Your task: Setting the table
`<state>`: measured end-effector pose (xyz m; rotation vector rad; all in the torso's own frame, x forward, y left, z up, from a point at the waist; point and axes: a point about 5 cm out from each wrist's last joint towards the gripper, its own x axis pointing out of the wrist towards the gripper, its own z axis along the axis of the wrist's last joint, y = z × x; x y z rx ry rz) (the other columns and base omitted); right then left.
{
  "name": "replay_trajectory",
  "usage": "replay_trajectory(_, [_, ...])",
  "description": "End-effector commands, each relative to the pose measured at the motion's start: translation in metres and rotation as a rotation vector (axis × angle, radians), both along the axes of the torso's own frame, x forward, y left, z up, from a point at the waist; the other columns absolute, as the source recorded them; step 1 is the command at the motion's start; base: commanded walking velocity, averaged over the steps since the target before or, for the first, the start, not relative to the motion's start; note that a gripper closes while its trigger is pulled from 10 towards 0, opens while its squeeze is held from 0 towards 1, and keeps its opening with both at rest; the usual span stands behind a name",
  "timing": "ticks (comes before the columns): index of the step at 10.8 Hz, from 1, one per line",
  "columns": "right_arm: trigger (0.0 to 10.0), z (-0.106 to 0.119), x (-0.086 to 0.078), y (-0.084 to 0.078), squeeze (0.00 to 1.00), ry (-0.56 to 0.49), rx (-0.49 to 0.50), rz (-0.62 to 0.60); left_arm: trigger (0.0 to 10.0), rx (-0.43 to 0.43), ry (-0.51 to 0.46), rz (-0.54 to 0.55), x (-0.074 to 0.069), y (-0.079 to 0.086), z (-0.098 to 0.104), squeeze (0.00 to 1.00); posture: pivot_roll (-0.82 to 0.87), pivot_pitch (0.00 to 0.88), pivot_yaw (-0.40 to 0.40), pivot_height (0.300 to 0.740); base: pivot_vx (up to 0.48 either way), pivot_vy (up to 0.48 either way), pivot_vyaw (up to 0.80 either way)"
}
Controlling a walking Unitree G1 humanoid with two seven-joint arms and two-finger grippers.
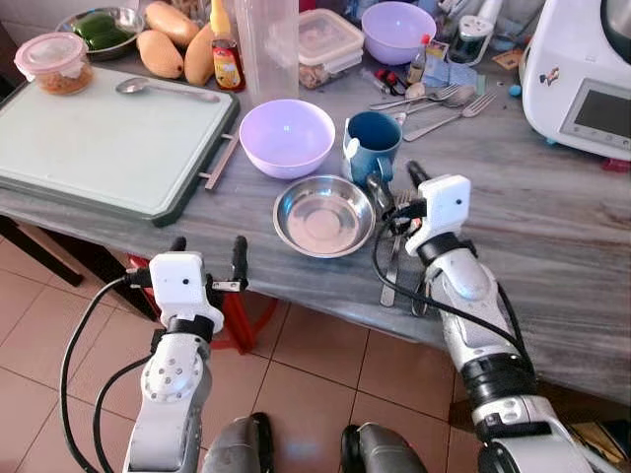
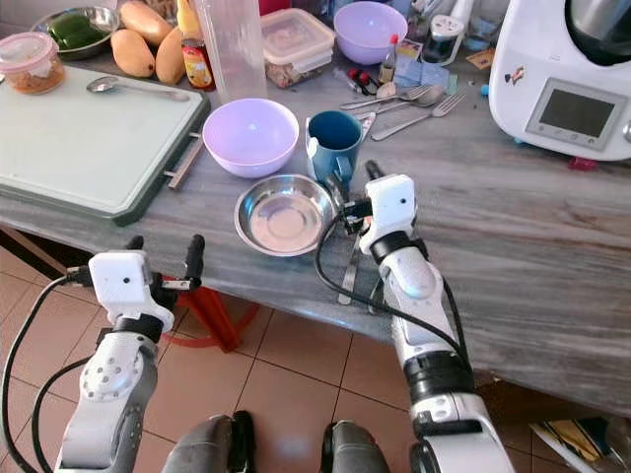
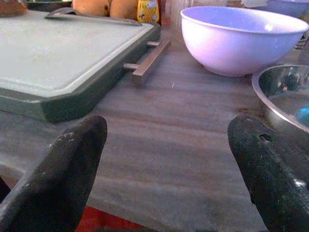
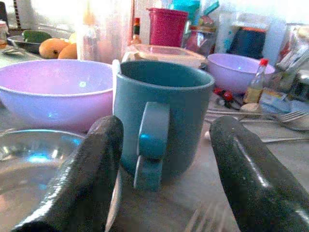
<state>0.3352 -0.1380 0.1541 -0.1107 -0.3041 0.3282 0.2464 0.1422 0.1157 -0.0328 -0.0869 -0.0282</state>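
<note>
On the grey table, a steel bowl (image 1: pixel 323 215) sits near the front edge. A lilac bowl (image 1: pixel 287 136) and a blue mug (image 1: pixel 373 146) stand just behind it. My right gripper (image 1: pixel 397 182) hovers open right of the steel bowl, pointing at the mug's handle (image 4: pixel 150 145), which lies between the fingers but farther off. A fork (image 1: pixel 391 268) and another piece of cutlery lie on the table under that wrist. My left gripper (image 1: pixel 209 251) is open at the table's front edge, left of the steel bowl (image 3: pixel 285 96), holding nothing.
A green-rimmed cutting board (image 1: pixel 99 138) with a spoon (image 1: pixel 163 89) covers the left. Loose forks and spoons (image 1: pixel 439 103), a second lilac bowl (image 1: pixel 399 30), a clear jug (image 1: pixel 266 44), mangoes (image 1: pixel 173 44) and containers crowd the back. A white appliance (image 1: pixel 582 79) stands right.
</note>
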Motion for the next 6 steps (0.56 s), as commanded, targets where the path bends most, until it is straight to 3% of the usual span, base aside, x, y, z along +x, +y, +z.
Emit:
replay_trajectory(1, [10.0, 0.006, -0.003, 0.000, 1.00, -0.033, -0.012, -0.002, 10.0, 0.003, 0.005, 0.006, 0.000, 0.000, -0.002, 0.00, -0.01, 0.173, -0.007, 0.740, 0.000, 0.000, 0.00])
replay_trajectory(4, [10.0, 0.016, -0.023, -0.002, 1.00, -0.083, -0.019, -0.053, 10.0, 0.039, 0.061, 0.106, 0.000, 0.011, -0.012, 0.00, -0.01, 0.148, -0.017, 0.740, 0.000, 0.000, 0.00])
replay_trajectory(6, [10.0, 0.020, -0.045, -0.004, 1.00, -0.123, -0.043, -0.117, 10.0, 0.067, 0.081, 0.148, 0.003, 0.014, -0.015, 0.00, -0.02, 0.145, -0.015, 0.740, 0.000, 0.000, 0.80])
